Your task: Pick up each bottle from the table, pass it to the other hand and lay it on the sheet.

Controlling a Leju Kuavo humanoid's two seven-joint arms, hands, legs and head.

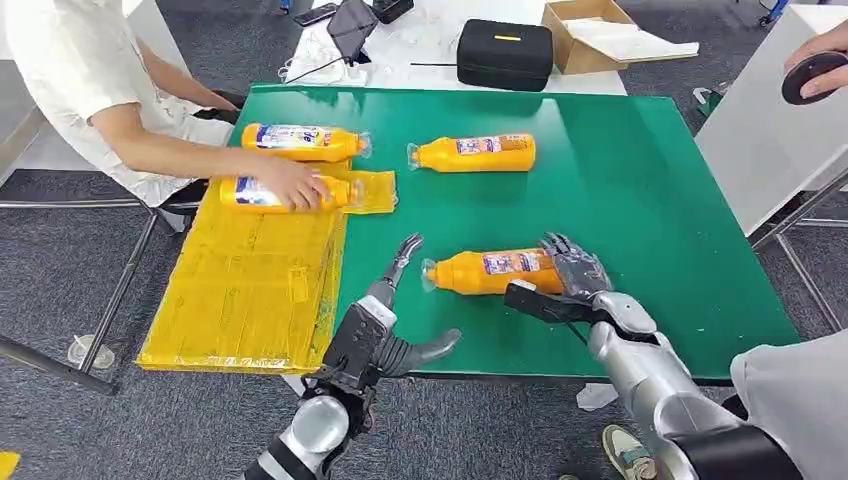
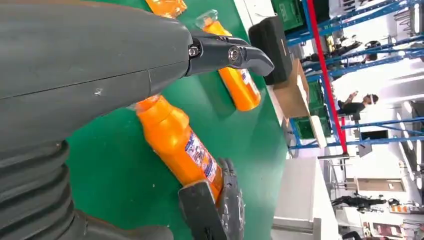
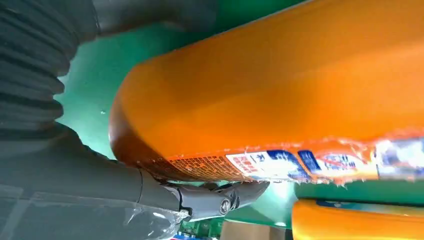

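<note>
Currently the right hand (image 1: 570,285) clasps the near bottle (image 1: 490,271) at its base, low over the green table (image 1: 640,180), so the empty, spread left hand (image 1: 395,320) can receive its neck end.

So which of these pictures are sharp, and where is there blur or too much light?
Head view: even light, sharp, the near bottle and its label readable as shapes. Left wrist view: the table is clear, but the bright hall behind is washed out. Right wrist view: the bottle is so close that it looks soft, and its label is blurred.
</note>
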